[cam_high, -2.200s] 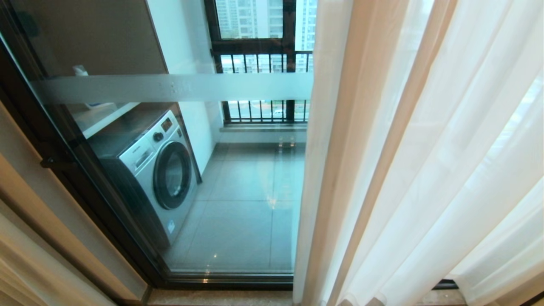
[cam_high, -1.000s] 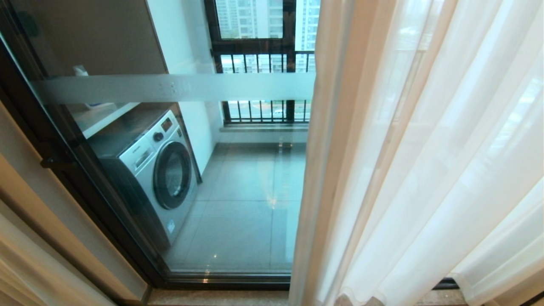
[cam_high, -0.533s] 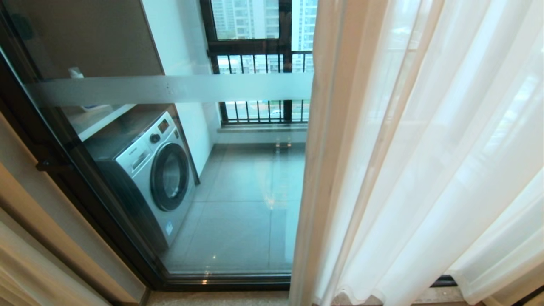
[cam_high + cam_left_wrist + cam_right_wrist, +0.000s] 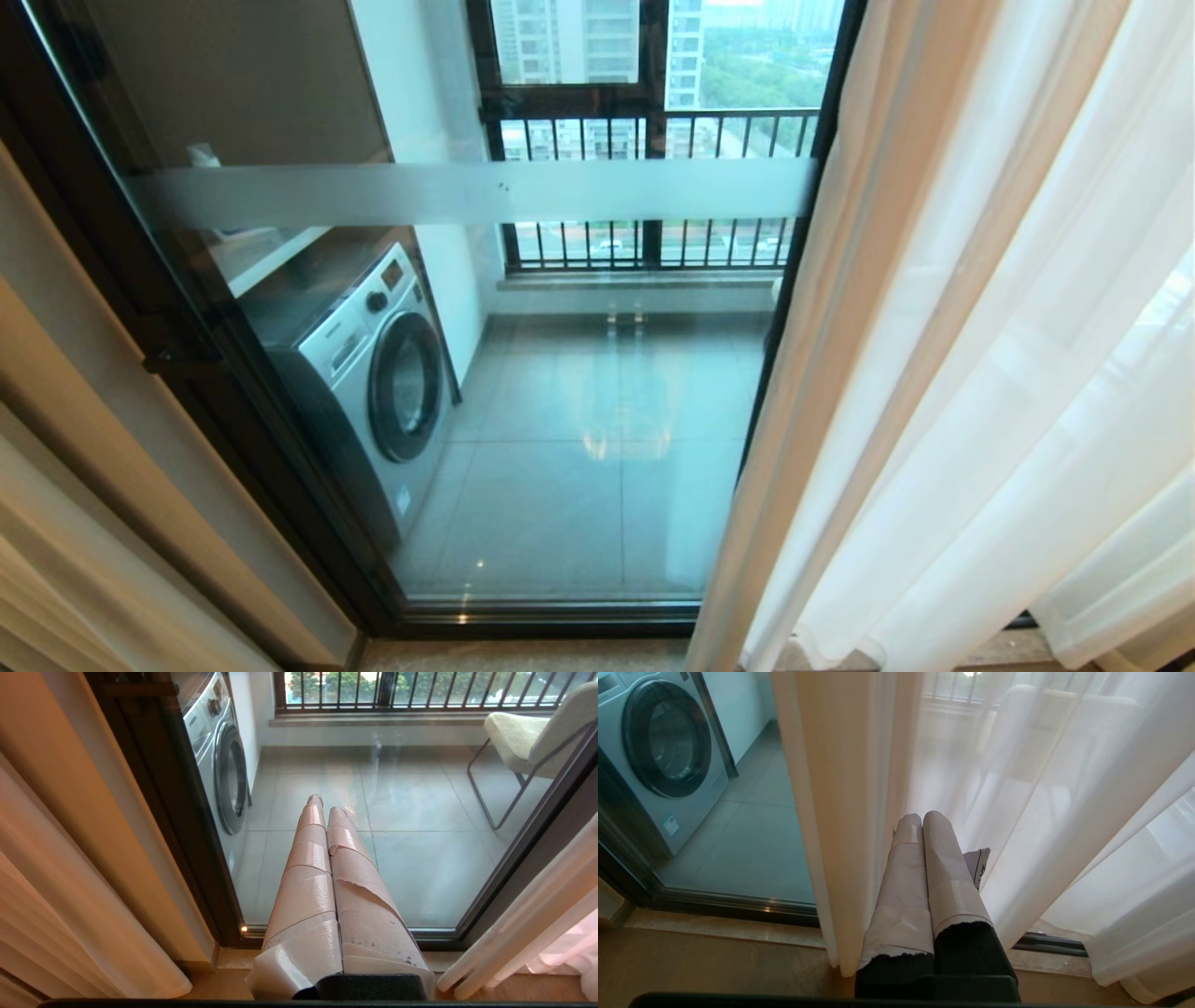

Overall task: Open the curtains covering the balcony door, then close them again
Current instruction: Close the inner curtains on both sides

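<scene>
The sheer white curtains (image 4: 980,373) hang bunched at the right of the head view and leave the balcony door (image 4: 579,420) bare, its glass crossed by a frosted band (image 4: 467,191). Neither gripper shows in the head view. My left gripper (image 4: 327,805), wrapped in pinkish tape, is shut and empty, pointing at the bare door glass (image 4: 420,858) low by the sill. My right gripper (image 4: 922,815), also taped, is shut with nothing in it, right in front of the curtains' (image 4: 859,812) folds near their left edge. I cannot tell whether it touches the fabric.
A washing machine (image 4: 373,373) stands behind the glass at the left, and a chair (image 4: 523,737) on the balcony at the right. Thick beige drapes (image 4: 56,523) hang at the door's left. The black-railed outer window (image 4: 653,140) lies beyond. A stone sill (image 4: 523,655) runs below the door.
The whole head view has shifted. The curtains' left edge now lies farther right against the door, so more glass and the dark frame post show.
</scene>
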You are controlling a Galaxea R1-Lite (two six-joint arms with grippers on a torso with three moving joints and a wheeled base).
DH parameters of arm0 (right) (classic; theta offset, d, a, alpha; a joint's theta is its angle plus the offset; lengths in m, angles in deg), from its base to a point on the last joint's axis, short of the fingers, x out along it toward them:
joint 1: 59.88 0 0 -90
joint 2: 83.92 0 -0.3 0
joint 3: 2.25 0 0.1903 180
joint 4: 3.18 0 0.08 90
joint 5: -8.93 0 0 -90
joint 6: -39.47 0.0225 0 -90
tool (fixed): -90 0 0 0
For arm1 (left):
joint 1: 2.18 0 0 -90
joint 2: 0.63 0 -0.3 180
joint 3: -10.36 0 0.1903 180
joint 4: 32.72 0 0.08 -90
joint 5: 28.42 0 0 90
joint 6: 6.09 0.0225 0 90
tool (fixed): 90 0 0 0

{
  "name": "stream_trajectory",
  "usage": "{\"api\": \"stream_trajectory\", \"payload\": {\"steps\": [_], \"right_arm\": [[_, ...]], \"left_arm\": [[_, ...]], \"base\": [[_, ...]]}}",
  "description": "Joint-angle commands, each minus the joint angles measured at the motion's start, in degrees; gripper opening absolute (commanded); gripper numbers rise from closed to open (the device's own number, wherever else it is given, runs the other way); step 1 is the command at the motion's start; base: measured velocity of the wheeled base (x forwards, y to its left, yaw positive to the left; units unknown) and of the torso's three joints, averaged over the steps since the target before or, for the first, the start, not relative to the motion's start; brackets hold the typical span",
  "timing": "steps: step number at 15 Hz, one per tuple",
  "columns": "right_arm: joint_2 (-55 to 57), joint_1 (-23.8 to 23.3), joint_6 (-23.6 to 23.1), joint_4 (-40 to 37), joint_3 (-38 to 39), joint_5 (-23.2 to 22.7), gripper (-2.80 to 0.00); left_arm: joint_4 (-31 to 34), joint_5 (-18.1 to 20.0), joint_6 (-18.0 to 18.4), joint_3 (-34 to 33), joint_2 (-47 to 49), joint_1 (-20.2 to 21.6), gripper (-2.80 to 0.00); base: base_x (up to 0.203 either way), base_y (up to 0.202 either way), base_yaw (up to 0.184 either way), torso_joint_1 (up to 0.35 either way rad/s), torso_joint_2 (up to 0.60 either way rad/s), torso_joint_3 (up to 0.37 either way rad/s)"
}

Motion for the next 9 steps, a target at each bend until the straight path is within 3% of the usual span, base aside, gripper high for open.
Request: {"api": "stream_trajectory", "payload": {"steps": [1, 9], "right_arm": [[0.1, 0.1, 0.0, 0.0, 0.0, -0.1, -2.8], [0.1, 0.1, 0.0, 0.0, 0.0, 0.0, -2.8]], "left_arm": [[0.0, 0.0, 0.0, 0.0, 0.0, 0.0, -2.8], [0.0, 0.0, -0.1, 0.0, 0.0, 0.0, -2.8]], "base": [[0.0, 0.194, -0.001, 0.005, 0.0, 0.002], [0.0, 0.189, 0.001, 0.001, 0.0, 0.003]]}}
